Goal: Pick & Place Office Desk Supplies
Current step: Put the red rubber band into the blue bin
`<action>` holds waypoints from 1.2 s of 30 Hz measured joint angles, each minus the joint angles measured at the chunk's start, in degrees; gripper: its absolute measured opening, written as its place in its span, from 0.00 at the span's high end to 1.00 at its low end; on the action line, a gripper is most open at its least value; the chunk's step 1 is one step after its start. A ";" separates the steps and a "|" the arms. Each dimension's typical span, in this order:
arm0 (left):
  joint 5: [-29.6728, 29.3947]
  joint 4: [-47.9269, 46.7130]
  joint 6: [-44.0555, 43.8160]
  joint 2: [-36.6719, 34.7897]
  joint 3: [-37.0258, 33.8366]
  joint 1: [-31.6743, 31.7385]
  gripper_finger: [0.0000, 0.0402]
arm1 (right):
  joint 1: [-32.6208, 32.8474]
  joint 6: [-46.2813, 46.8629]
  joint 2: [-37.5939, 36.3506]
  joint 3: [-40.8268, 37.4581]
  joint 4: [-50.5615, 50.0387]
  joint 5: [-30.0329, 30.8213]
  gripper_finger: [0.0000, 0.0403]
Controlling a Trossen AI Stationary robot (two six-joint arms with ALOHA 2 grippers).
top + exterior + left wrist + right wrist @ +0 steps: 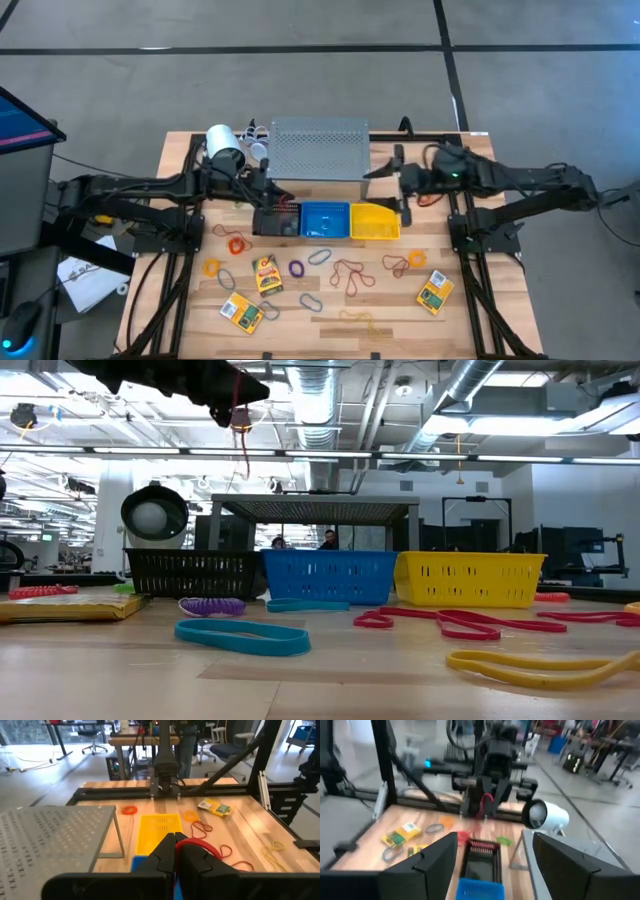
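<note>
Red band held above the black basket; most supplies still loose on the worktop.

A red band loop (485, 805) hangs pinched in the left gripper (268, 190), whose jaws are closed tight on it, directly over the black basket (277, 221). Beside it stand the blue basket (326, 221) and yellow basket (375, 222). By my judgement the sorting is early: crayon packs (266, 275) and band loops (351, 275) remain scattered across the worktop (390, 310). The right gripper (385, 180) hovers near the yellow basket, jaws partly open, empty.
</note>
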 joint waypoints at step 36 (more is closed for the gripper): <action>3.43 16.53 -0.26 17.24 0.02 0.02 1.00 | 11.49 6.26 -11.30 -46.04 60.48 -1.60 0.37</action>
